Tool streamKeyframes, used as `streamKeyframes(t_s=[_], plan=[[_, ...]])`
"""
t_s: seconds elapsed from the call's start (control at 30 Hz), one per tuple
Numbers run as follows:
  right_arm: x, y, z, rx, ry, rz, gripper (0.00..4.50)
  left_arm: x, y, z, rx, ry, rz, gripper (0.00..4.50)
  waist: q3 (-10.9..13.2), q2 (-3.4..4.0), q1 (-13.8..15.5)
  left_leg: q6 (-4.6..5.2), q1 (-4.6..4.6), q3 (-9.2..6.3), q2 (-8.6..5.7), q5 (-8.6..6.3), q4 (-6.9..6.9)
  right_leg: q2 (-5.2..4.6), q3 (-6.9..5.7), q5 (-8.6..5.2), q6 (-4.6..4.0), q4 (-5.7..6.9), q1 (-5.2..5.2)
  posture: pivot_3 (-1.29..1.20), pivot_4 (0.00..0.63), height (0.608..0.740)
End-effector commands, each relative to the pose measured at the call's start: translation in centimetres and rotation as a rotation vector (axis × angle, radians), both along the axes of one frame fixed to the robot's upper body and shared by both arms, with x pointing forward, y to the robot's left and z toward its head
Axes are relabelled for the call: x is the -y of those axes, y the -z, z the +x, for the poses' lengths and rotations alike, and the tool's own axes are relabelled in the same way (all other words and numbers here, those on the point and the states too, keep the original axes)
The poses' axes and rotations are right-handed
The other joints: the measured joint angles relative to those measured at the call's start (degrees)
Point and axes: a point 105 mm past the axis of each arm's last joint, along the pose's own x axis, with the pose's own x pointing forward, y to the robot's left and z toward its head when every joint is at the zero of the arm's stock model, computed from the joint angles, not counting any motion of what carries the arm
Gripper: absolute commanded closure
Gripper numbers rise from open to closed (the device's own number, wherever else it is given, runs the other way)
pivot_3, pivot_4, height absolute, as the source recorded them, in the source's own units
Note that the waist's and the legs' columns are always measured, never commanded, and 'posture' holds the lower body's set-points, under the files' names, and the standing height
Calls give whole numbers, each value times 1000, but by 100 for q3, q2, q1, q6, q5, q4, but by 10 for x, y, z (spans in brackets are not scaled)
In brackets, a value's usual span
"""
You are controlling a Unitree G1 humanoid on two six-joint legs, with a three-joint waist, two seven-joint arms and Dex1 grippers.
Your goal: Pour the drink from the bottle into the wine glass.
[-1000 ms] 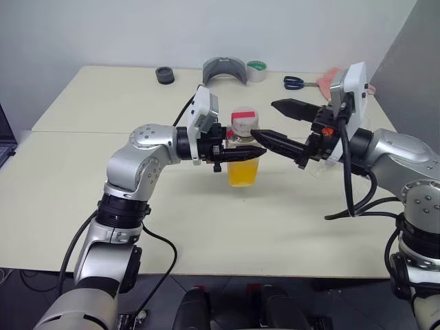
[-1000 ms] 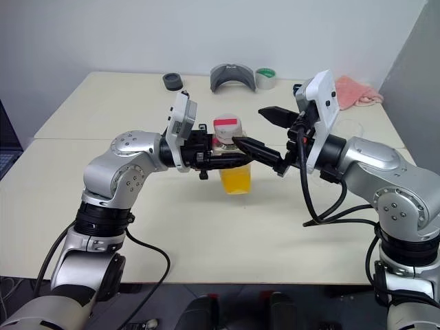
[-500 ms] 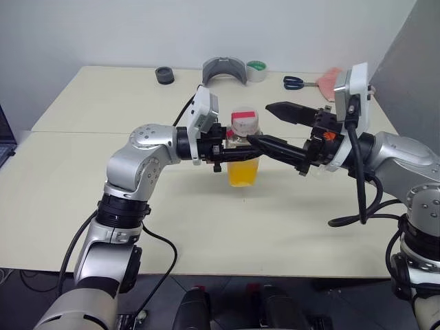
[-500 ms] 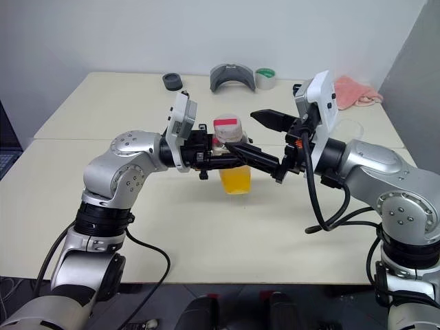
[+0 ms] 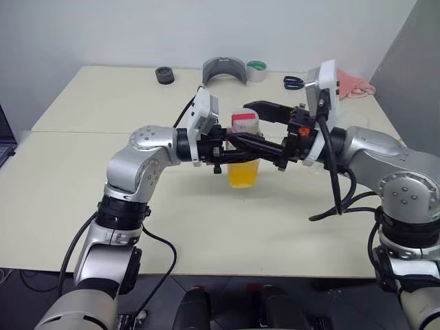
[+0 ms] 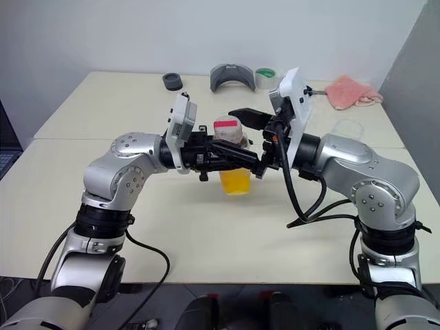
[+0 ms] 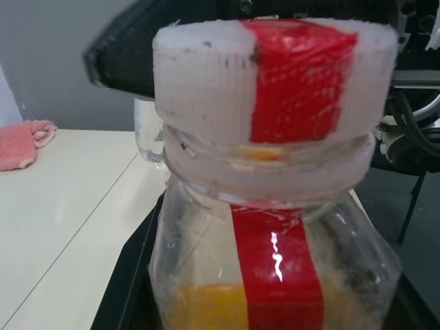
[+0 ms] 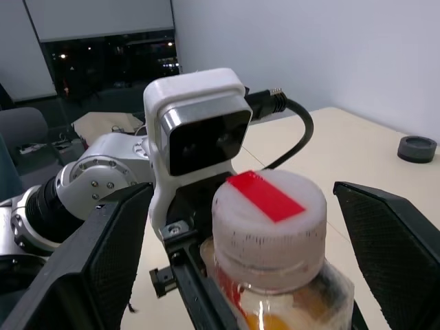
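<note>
The bottle (image 5: 244,157) is a small clear one with a white cap (image 8: 268,218) and a red strip down cap and side. It hangs upright above the table. Orange drink (image 5: 243,173) fills its lower half. My left gripper (image 5: 231,148) is shut on the bottle just under the cap, pointing to the right. My right gripper (image 5: 238,122) reaches in from the right, open, with one black finger (image 8: 103,258) on each side of the cap and apart from it. The wine glass (image 6: 347,129) stands on the table behind my right arm, partly hidden.
Along the table's far edge lie a black ring (image 5: 165,74), a grey curved piece (image 5: 225,69), a tape roll (image 5: 256,69), blue-handled scissors (image 5: 294,82) and a pink cloth (image 6: 354,93). Bare cream table (image 5: 82,185) lies under and in front of the bottle.
My right gripper has moved left, still open, from beside the bottle until its fingers flank the cap. The left gripper and the bottle have stayed in place.
</note>
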Motion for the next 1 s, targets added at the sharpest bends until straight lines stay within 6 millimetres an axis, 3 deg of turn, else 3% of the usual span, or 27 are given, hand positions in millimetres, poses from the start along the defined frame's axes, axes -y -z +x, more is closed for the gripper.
streamKeyframes(t_s=[0.03, 0.2, 0.23, 0.3, 0.5, 0.53, 0.63, 0.83, 1.0], plan=[[-2, -15, -5, 67, -20, 25, 26, -1, -13, -8, 56, 16, -25, 2561, 0, 0, 0, 0, 0, 0, 0, 0, 0, 0, 0, 0, 0, 0, 0, 0, 150, 740], [-3, -15, -5, 67, -30, 26, 26, -1, -12, -9, 51, 14, -26, 2561, 0, 0, 0, 0, 0, 0, 0, 0, 0, 0, 1, 0, 0, 0, 0, 0, 150, 740], [-3, -15, -5, 67, -33, 24, 194, -1, -12, -9, 50, 14, -26, 2561, 0, 0, 0, 0, 0, 0, 0, 0, 0, 0, 0, 0, 0, 0, 0, 0, 150, 740], [-3, -14, -5, 65, -34, 18, 571, -1, -12, -9, 49, 13, -27, 2561, 0, 0, 0, 0, 0, 0, 0, 0, 0, 0, 0, 0, 0, 0, 0, 0, 150, 740], [-2, -10, -5, 68, -32, -6, 2585, 0, -13, -8, 47, 14, -28, 2561, 0, 0, 0, 0, 0, 1, 0, 0, 0, 0, 1, 0, 0, 0, 0, 0, 150, 740], [-2, -10, -5, 69, -31, -7, 2698, 0, -13, -8, 47, 15, -28, 2561, 0, 0, 0, 0, 0, 1, 0, 0, 0, 0, 1, 0, 0, 0, 0, 0, 150, 740], [0, -12, -4, 80, -22, 0, 2693, 0, -13, -8, 46, 16, -27, 2561, 0, 0, 0, 0, 0, 0, 0, 0, 0, 0, 0, 0, 0, 0, 0, 0, 150, 740], [4, -42, -7, 133, -29, 82, 2693, 0, -13, -9, 45, 15, -28, 2561, 0, 0, -3, 0, 0, 0, 0, 0, 0, 0, 1, 0, 0, 1, 0, 0, 150, 740], [4, -45, -8, 151, -34, 74, 2693, 0, -12, -8, 43, 14, -31, 2561, 0, 0, 1, 0, 0, 0, -1, 0, -1, -1, 1, 0, 0, 0, 0, 0, 150, 740]])
